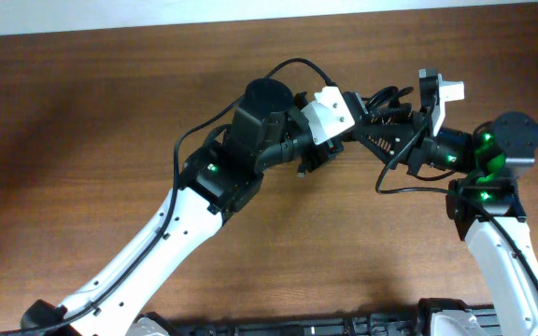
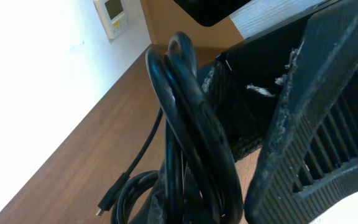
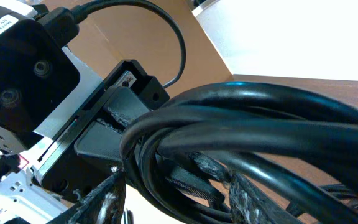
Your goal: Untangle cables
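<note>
1. Overhead view: two robot arms meet above the far right part of the wooden table point(image 1: 82, 112). The left gripper point(image 1: 361, 119) and the right gripper point(image 1: 398, 131) face each other there.
2. The cables point(image 1: 390, 97) are bunched between the two grippers and lifted off the table. One thin loop hangs lower, toward the table's near edge.
3. Left wrist view: the black cords stand as an upright bundle just beside a ribbed black finger point(image 2: 303, 143). A single strand trails down and ends in a small plug point(image 2: 104, 204) that hangs in the air.
4. Right wrist view: the left gripper's jaws are pressed together on the bundle, which arcs out from them in several glossy strands.
5. The right gripper's jaws stand partway apart. The thick bundle passes between its fingers point(image 3: 107, 199), and the pads are still open around it, above the table.
</note>
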You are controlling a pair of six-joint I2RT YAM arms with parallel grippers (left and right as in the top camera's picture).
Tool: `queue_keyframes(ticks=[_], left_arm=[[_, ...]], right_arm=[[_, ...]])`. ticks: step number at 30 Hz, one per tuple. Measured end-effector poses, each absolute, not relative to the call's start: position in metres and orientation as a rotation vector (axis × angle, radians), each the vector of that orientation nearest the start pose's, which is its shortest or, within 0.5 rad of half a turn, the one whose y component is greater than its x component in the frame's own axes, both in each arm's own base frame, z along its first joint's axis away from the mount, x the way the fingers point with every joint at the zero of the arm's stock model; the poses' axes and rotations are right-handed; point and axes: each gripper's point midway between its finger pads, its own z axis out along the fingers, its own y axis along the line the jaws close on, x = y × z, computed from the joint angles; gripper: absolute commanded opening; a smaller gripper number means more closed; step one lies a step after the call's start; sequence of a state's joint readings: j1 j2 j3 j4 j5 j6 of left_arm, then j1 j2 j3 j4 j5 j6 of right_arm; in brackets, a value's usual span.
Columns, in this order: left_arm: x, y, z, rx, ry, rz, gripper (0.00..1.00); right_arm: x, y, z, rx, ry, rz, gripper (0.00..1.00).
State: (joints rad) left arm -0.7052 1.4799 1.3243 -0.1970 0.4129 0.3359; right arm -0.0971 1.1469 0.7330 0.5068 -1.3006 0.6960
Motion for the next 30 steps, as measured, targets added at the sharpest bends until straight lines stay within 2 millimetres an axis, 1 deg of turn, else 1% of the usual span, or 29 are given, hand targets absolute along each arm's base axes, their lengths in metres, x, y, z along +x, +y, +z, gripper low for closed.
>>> queue_keyframes(ticks=[3, 6, 7, 9, 10, 11, 12, 15, 16, 18, 19, 20, 21, 24, 26, 27, 30], left_arm=[[0.310, -0.353, 0.317, 1.199, 1.534, -0.638, 0.00], [0.312, -0.353, 0.316, 1.193, 1.538, -0.633, 0.00], [0.312, -0.353, 0.317, 1.191, 1.538, -0.632, 0.00], [0.313, -0.353, 0.315, 1.190, 1.544, -0.628, 0.00], [0.314, -0.353, 0.313, 1.190, 1.550, -0.626, 0.00], [0.315, -0.353, 0.311, 1.191, 1.555, -0.624, 0.00], [0.317, -0.356, 0.303, 1.200, 1.573, -0.627, 0.00], [0.317, -0.357, 0.299, 1.205, 1.581, -0.631, 0.00], [0.317, -0.358, 0.299, 1.206, 1.579, -0.632, 0.00], [0.317, -0.358, 0.299, 1.207, 1.577, -0.633, 0.00], [0.316, -0.359, 0.300, 1.209, 1.572, -0.639, 0.00], [0.316, -0.359, 0.301, 1.210, 1.565, -0.643, 0.00], [0.315, -0.360, 0.303, 1.211, 1.555, -0.649, 0.00], [0.315, -0.362, 0.305, 1.207, 1.547, -0.654, 0.00], [0.315, -0.361, 0.305, 1.205, 1.547, -0.652, 0.00], [0.315, -0.361, 0.306, 1.204, 1.545, -0.652, 0.00], [0.316, -0.362, 0.307, 1.201, 1.541, -0.649, 0.00]], right_arm=[[0.297, 0.137, 0.323, -0.504, 1.648, 1.384, 0.40], [0.299, 0.137, 0.324, -0.501, 1.637, 1.367, 0.39], [0.299, 0.136, 0.325, -0.501, 1.634, 1.363, 0.41], [0.301, 0.136, 0.326, -0.496, 1.627, 1.351, 0.47], [0.301, 0.136, 0.326, -0.496, 1.625, 1.347, 0.49], [0.300, 0.138, 0.327, -0.508, 1.619, 1.349, 0.49], [0.299, 0.141, 0.328, -0.518, 1.616, 1.353, 0.49], [0.300, 0.141, 0.327, -0.508, 1.621, 1.354, 0.49], [0.300, 0.141, 0.327, -0.510, 1.619, 1.352, 0.43], [0.301, 0.141, 0.327, -0.506, 1.618, 1.347, 0.29], [0.302, 0.140, 0.327, -0.493, 1.622, 1.345, 0.17], [0.304, 0.139, 0.327, -0.484, 1.619, 1.335, 0.08], [0.307, 0.137, 0.327, -0.470, 1.618, 1.322, 0.04], [0.310, 0.136, 0.327, -0.457, 1.617, 1.310, 0.04], [0.311, 0.136, 0.326, -0.454, 1.618, 1.309, 0.12], [0.311, 0.135, 0.326, -0.454, 1.617, 1.307, 0.13], [0.311, 0.136, 0.327, -0.457, 1.615, 1.307, 0.13]])
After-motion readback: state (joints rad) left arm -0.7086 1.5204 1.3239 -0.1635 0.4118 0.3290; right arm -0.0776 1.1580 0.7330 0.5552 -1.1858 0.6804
